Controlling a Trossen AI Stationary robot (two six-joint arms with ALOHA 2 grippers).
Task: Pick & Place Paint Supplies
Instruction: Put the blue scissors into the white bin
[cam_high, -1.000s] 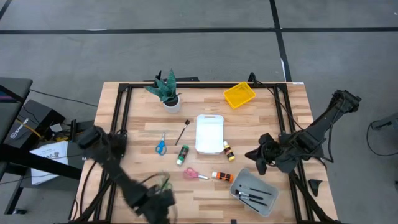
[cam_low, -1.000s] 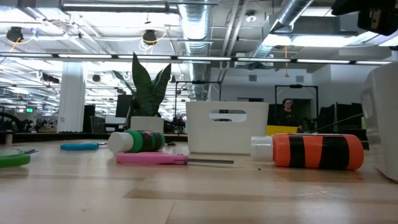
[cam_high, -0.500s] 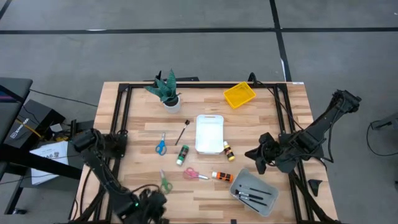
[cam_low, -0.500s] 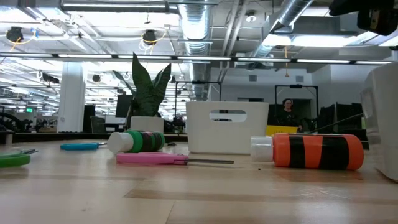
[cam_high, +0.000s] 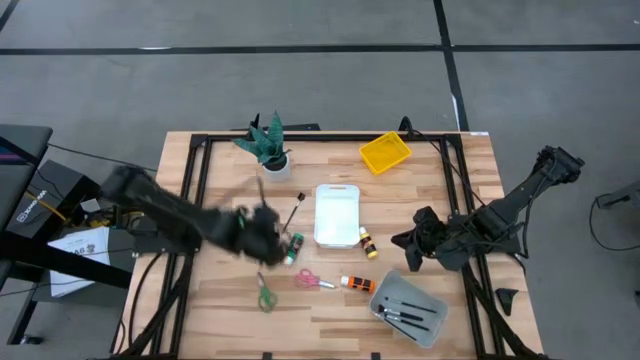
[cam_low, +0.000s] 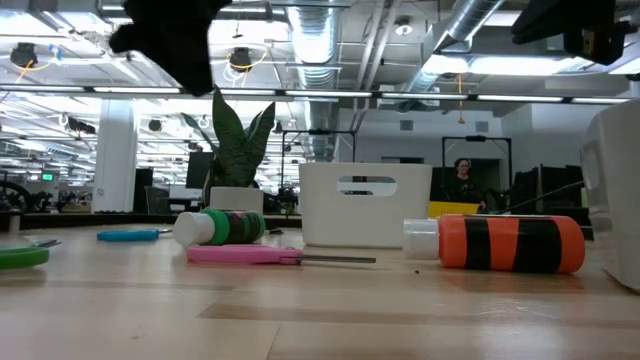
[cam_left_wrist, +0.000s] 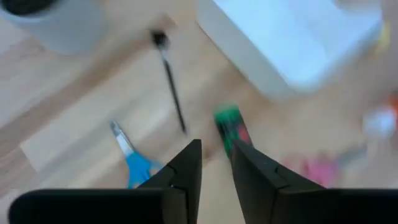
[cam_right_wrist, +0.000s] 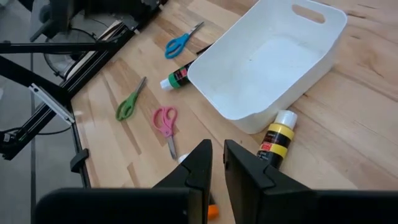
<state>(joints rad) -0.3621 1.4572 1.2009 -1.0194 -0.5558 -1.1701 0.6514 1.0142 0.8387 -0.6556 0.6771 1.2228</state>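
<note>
The left gripper (cam_high: 268, 232) hangs over the middle-left of the tabletop (cam_high: 420, 185), above the spot where the blue scissors (cam_left_wrist: 134, 163) lie. In the high view its blurred body covers those scissors, but the left wrist view, the right wrist view and the low view show them. Its jaws stand a narrow gap apart with nothing between them. In the low view only a dark blurred mass of this arm shows at the top left.

The right gripper (cam_high: 408, 243) waits over the right side of the tabletop, just right of the white tray (cam_high: 336, 214). Its jaws are also narrowly parted and empty.

Just right of the left gripper lies the green bottle (cam_high: 293, 248), partly hidden by it in the high view. A thin brush (cam_high: 292, 213) lies beyond it, near the potted plant (cam_high: 266, 145). The green scissors (cam_high: 265, 296) lie at the near left, and the pink scissors (cam_high: 311, 280) to their right. The orange bottle (cam_high: 357, 284) lies beside those, and the yellow bottle (cam_high: 367, 243) rests against the white tray's near right corner.

The grey tray (cam_high: 408, 308) at the near right holds several dark brushes (cam_high: 408, 316); their count is hard to make out. A yellow tray (cam_high: 385, 152) sits at the far right. In the low view the grey tray is cut off at the right edge.
</note>
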